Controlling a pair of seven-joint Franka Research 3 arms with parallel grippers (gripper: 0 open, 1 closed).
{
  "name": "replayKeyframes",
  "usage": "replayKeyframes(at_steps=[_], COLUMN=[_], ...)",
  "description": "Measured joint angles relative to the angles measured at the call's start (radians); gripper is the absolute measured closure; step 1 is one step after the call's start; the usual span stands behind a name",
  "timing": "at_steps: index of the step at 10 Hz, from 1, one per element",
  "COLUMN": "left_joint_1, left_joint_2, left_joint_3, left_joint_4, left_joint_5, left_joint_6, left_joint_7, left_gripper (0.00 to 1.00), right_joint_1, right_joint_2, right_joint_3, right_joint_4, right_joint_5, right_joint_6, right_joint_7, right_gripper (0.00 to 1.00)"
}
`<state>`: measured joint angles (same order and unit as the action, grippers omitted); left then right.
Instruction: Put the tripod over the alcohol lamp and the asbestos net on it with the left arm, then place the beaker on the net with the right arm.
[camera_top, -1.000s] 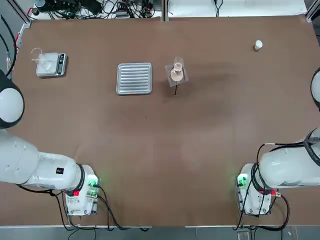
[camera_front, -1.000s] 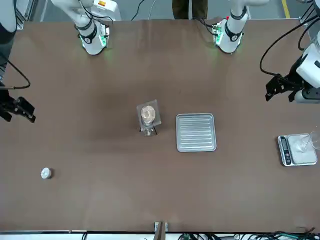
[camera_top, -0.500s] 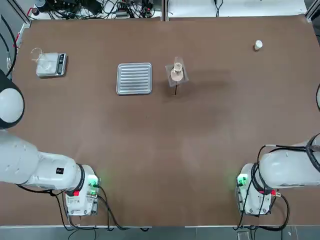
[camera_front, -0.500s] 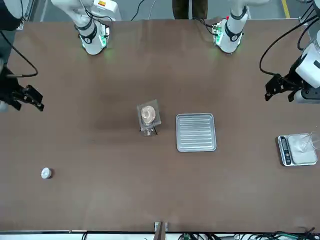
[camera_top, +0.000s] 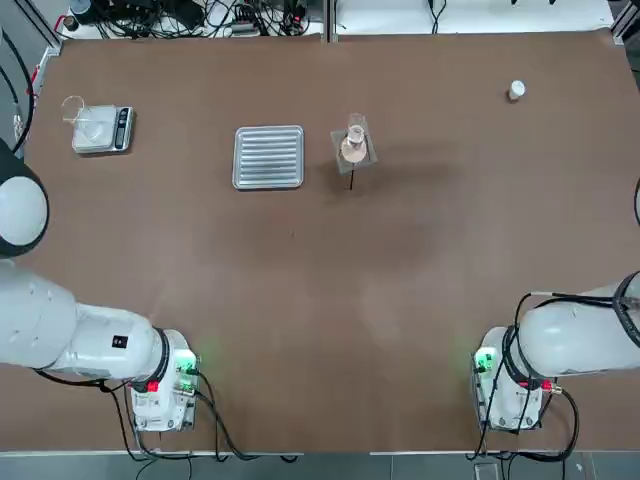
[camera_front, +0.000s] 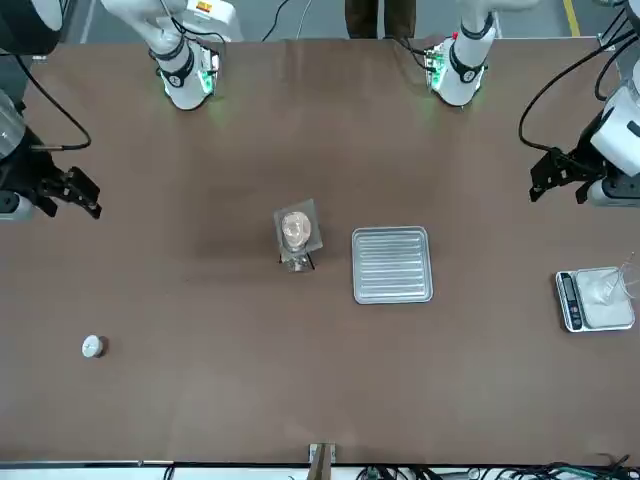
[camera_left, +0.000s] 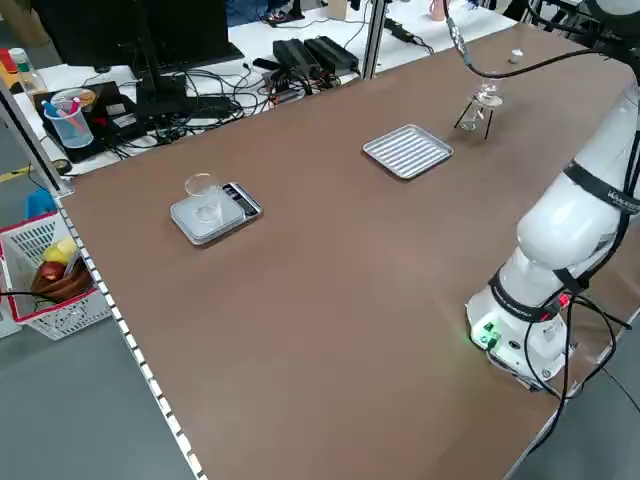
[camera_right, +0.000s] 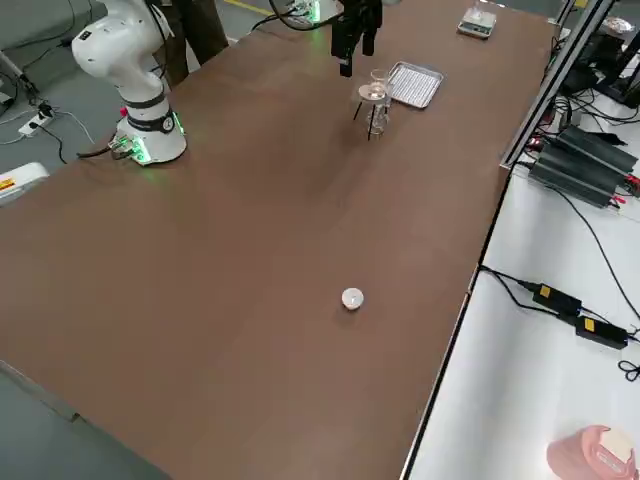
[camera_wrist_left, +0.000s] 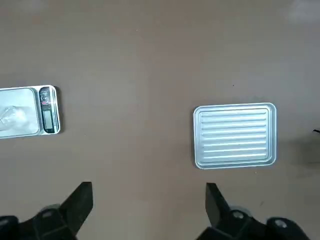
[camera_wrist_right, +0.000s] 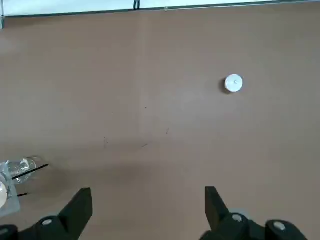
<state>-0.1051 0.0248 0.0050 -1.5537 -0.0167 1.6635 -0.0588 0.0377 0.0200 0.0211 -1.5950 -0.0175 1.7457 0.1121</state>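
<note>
Clearly, beaker (camera_right: 379, 77) on net (camera_right: 371, 94), left tool (camera_wrist_left: 149, 184), right tool (camera_wrist_right: 148, 188) open, away

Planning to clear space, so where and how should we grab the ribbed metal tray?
Pinch the raised rim of the ribbed metal tray at its left edge, coming from above with one finger inside and one outside. It lies flat and looks shallow, so the rim is likely the best hold. The left edge also faces away from the tripod.

Right gripper (camera_front: 97, 198) fully over table
</note>
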Motion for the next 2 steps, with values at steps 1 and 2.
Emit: replayKeyframes(at_steps=[1,2], left_joint_1=[0.0,0.0], left_joint_2=[0.0,0.0], left_joint_3=[0.0,0.0], left_joint_4=[0.0,0.0], left_joint_5=[0.0,0.0], left_joint_6=[0.0,0.0], left_joint_7=[0.0,0.0], left_gripper=[0.0,0.0], right_joint_1=[0.0,0.001], right_joint_2=[0.0,-0.001], right_joint_3=[0.0,0.0], right_joint_4=[-0.005,-0.008], right_joint_5=[0.0,0.0], right_joint_6=[0.01,0.014], right_joint_7=[0.0,0.0], right_gripper=[0.0,0.0])
